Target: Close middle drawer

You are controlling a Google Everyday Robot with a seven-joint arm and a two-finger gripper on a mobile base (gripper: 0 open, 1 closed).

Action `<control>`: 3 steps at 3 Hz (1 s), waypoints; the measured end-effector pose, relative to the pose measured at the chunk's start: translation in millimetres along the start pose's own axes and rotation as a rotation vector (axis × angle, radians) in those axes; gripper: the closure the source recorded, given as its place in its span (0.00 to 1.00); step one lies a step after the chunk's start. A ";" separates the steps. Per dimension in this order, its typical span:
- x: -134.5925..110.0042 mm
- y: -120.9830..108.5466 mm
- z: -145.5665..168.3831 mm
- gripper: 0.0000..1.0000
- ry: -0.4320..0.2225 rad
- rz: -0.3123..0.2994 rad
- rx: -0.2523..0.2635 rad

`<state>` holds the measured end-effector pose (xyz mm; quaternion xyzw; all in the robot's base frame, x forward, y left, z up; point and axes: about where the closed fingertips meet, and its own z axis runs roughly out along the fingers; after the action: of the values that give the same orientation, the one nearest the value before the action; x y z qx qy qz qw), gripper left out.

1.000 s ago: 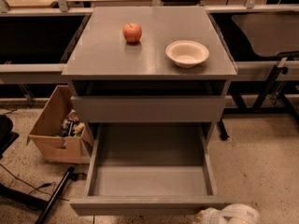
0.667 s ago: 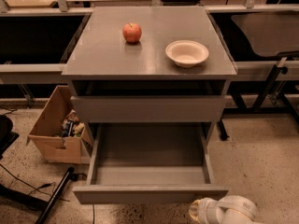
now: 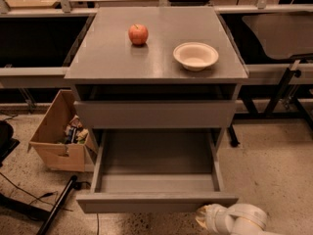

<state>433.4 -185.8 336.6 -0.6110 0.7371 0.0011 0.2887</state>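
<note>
cabinet: may be jolted if the drawer is slammed | middle drawer: found drawn fully out, front nearest camera; skewing and jamming expected if pushed off-centre | gripper: located low, just beside the front's right end, grip state cannot be told; slipping beneath the front is risked | apple: could be rolled off by a jolt

Apple left of bowl on cabinet top, middle drawer open below, tool before it.

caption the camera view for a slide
Middle drawer open, claw low by its front's right end; apple and bowl atop cabinet.
</note>
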 end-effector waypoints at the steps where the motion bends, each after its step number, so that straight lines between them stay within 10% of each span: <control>1: -3.4 -15.8 10.7 1.00 -0.038 -0.020 0.030; 3: -22.1 -53.1 30.0 1.00 -0.103 -0.066 0.063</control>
<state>495.9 -168.8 339.7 -0.6245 0.7005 0.0000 0.3453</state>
